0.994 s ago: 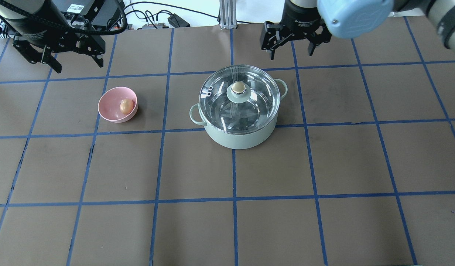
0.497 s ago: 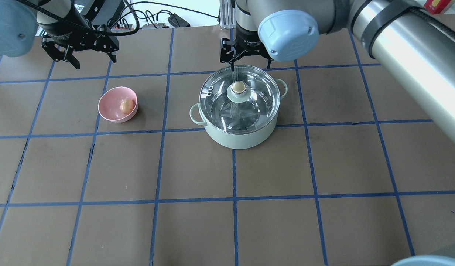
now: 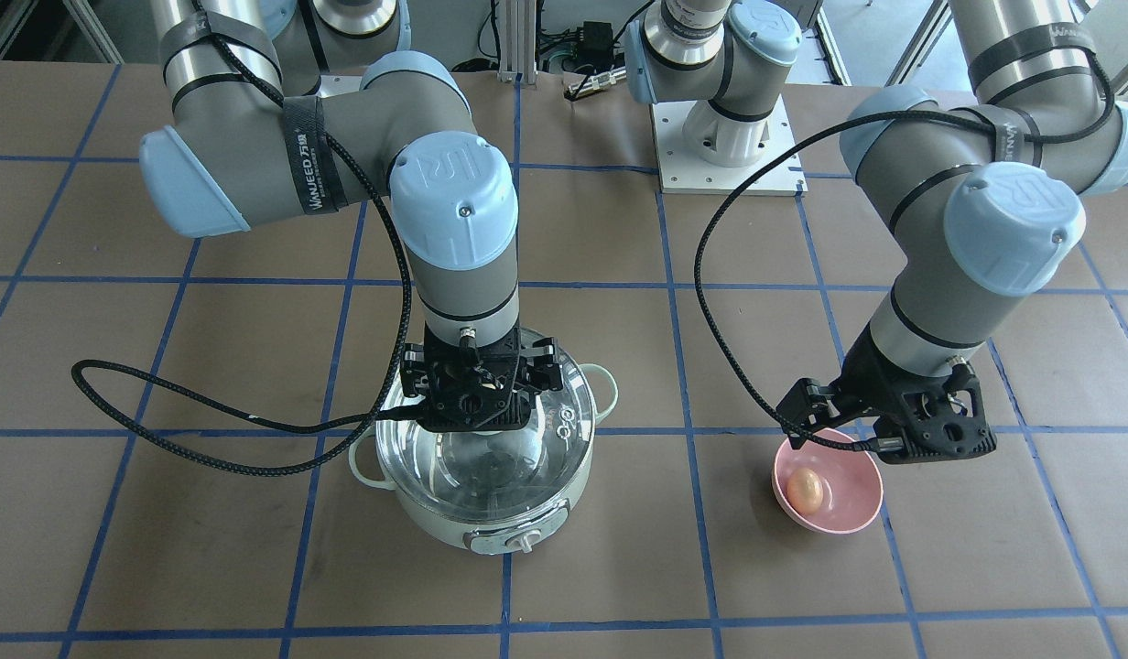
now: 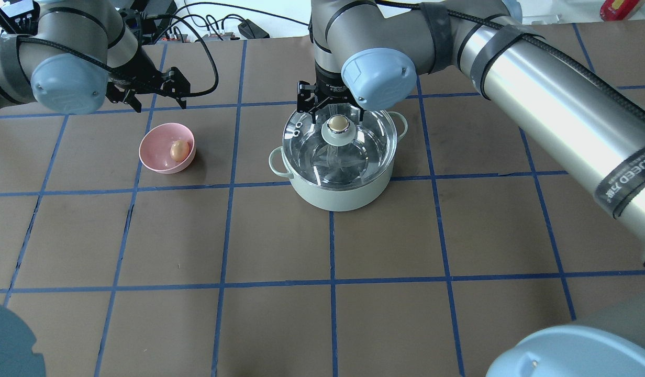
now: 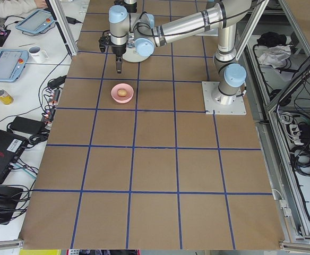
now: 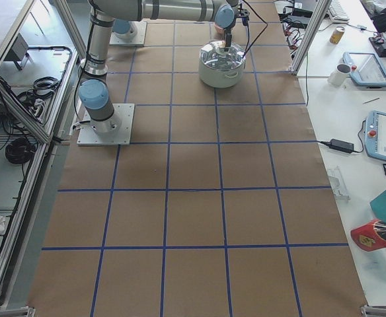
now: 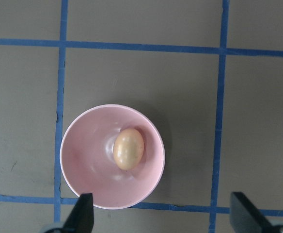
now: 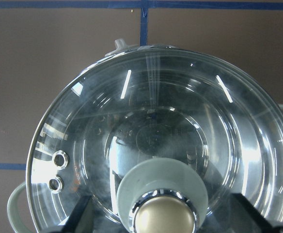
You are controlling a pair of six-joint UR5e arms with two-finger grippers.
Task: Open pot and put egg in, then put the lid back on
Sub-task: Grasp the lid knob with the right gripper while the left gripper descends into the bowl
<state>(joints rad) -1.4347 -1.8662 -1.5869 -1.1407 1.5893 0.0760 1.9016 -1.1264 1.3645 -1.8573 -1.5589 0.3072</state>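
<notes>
Overhead cam sits behind the robot, looking forward and down over the table (image 4: 406,324). Front cam faces the robot from across the table at a steep angle, so the sides flip. Both catch the pot (image 4: 343,196) and pink bowl (image 4: 152,144) at mid-range. Side cams sit high and far off at each table end. Wrist cams stare straight down, close up: left on the egg (image 7: 128,149), right on the lid (image 8: 180,121).

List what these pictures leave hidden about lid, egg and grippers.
Lid knob: front-facing view, hidden under the right gripper; right wrist view, cut by bottom edge.
Jaw contact with knob: overhead shows them flanking it, touching unclear.
Egg: exterior right view, not discernible beyond the pot.
Left gripper: wrist view shows only fingertips.
</notes>
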